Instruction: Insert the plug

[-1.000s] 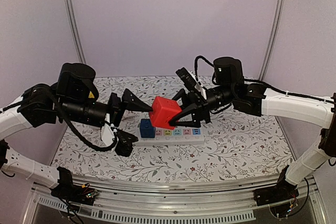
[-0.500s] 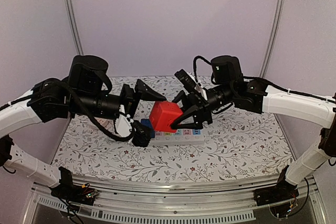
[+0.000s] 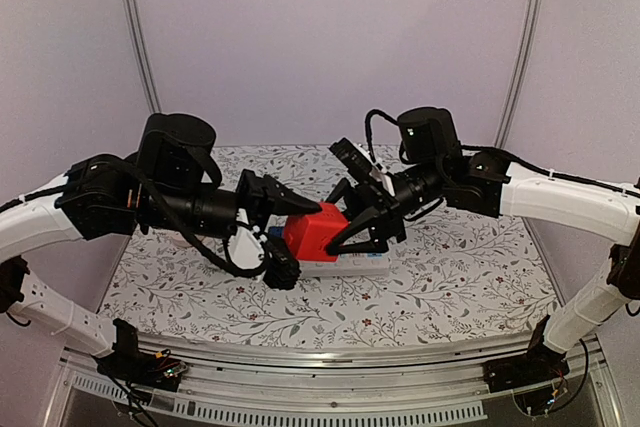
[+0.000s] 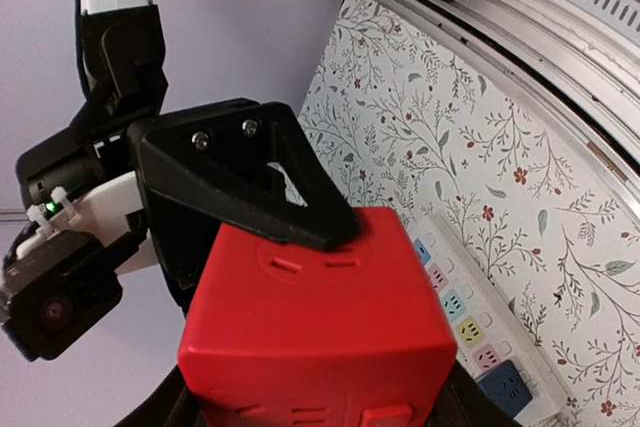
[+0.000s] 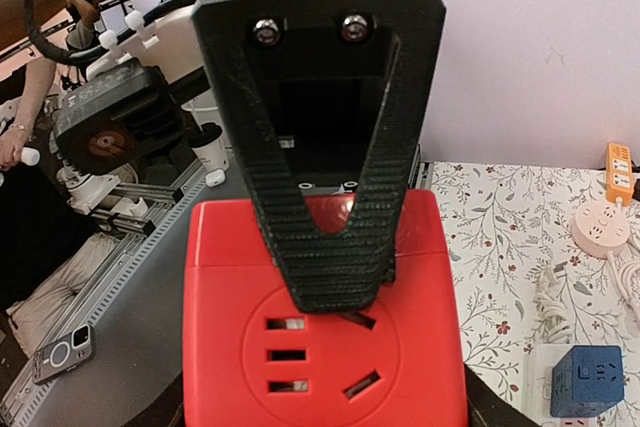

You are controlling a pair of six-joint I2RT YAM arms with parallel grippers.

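A red cube plug [image 3: 318, 230] hangs high above the white power strip [image 3: 352, 265] with coloured sockets. My right gripper [image 3: 338, 222] is shut on the cube from the right. My left gripper [image 3: 300, 237] is shut on it too, with its fingers straddling the cube from the left; one finger [image 5: 330, 247] lies over the cube's top. In the left wrist view the cube [image 4: 320, 327] fills the space between my jaws, the right finger [image 4: 250, 177] rests on it, and the strip [image 4: 470, 317] lies beyond. The right wrist view shows the cube's socket face [image 5: 320, 347].
A blue cube plug [image 4: 505, 387] sits in the strip's left end, also seen in the right wrist view [image 5: 588, 379]. A round white socket [image 5: 600, 227] and an orange adapter [image 5: 620, 172] lie on the floral table [image 3: 450, 277] farther off.
My left gripper has moved right until its fingers surround the red cube. My right gripper has moved the cube a little at the same height.
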